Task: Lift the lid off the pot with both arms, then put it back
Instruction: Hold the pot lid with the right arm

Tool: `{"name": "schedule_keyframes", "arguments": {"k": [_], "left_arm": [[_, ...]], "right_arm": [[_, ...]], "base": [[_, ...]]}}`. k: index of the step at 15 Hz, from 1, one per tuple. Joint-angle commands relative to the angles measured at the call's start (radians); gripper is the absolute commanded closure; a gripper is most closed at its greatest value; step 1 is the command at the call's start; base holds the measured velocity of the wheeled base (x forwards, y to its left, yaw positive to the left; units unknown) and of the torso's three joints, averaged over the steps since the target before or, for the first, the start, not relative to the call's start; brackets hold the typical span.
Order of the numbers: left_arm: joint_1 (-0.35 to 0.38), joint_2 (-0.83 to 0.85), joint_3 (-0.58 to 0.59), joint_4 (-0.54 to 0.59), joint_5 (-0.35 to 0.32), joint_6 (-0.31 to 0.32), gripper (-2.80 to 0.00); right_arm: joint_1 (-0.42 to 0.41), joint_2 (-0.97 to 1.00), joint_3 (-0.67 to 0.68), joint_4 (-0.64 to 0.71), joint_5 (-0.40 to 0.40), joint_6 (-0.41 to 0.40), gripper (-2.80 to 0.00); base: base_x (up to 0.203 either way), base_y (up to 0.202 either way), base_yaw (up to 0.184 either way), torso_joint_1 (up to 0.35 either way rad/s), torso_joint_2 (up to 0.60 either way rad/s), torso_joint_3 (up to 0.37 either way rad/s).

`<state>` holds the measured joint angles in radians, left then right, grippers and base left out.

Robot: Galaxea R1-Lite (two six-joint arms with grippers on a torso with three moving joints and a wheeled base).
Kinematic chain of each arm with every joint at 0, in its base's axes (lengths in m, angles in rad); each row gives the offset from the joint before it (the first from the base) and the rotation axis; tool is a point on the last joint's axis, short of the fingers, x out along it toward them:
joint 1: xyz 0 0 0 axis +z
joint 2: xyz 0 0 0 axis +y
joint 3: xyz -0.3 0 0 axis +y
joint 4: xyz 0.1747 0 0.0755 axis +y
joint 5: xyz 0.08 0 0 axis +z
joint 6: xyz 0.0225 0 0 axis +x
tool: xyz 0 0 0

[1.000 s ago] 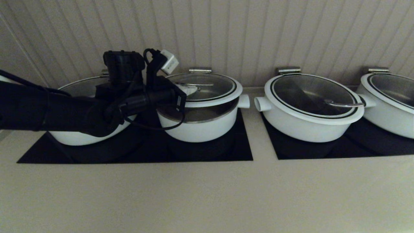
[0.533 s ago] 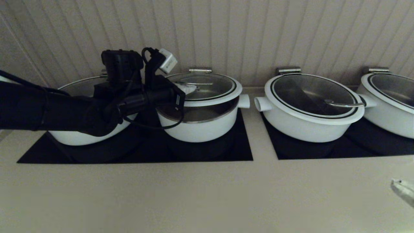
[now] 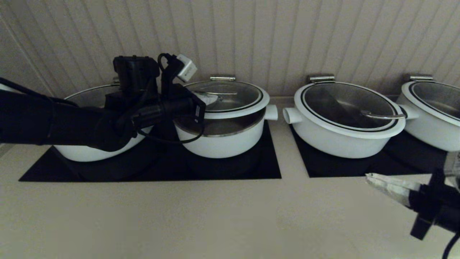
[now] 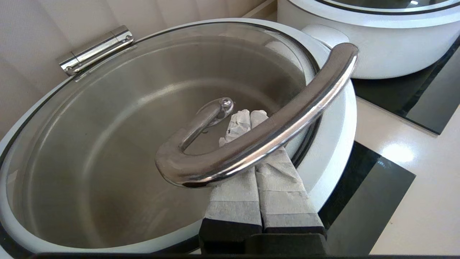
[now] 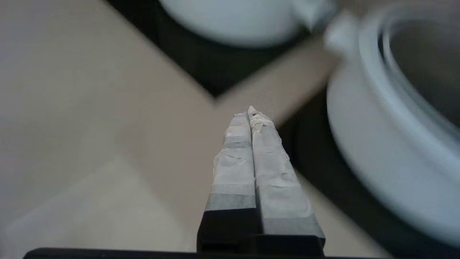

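The glass lid (image 3: pixel 227 97), white-rimmed with a curved steel handle (image 4: pixel 258 133), tilts above the pot (image 3: pixel 222 135) near the bench's back edge. Left gripper (image 4: pixel 244 117), clenched, hooks under the handle; right gripper (image 5: pixel 251 111), clenched empty, hovers near the front-right corner.

Glass lid (image 4: pixel 118 118), polished steel handle (image 4: pixel 266 129); glossy white pot (image 3: pixel 222 142).

The right pincer (image 3: pixel 370 176) has moved into view, fingers together.
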<state>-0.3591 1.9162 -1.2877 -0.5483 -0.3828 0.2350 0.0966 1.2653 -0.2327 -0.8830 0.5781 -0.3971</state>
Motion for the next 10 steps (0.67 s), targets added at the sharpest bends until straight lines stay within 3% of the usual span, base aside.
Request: {"name": "schedule_keyframes", "arguments": {"k": [1, 4, 10], "left_arm": [[0.000, 0.009, -0.012, -0.004, -0.002, 0.001, 0.00], [0.000, 0.021, -0.032, -0.001, -0.002, 0.001, 0.00], [0.000, 0.027, -0.033, -0.002, -0.001, 0.000, 0.00]], "right_arm": [[0.067, 0.159, -0.078, -0.066, 0.006, 0.036, 0.00], [0.114, 0.238, -0.138, -0.102, 0.006, 0.076, 0.00], [0.224, 0.519, -0.298, -0.392, 0.005, 0.118, 0.00]], "base": [[0.000, 0.000, 0.000, 0.000, 0.00, 0.000], [0.000, 0.000, 0.000, 0.000, 0.00, 0.000], [0.000, 0.000, 0.000, 0.000, 0.00, 0.000]]}}
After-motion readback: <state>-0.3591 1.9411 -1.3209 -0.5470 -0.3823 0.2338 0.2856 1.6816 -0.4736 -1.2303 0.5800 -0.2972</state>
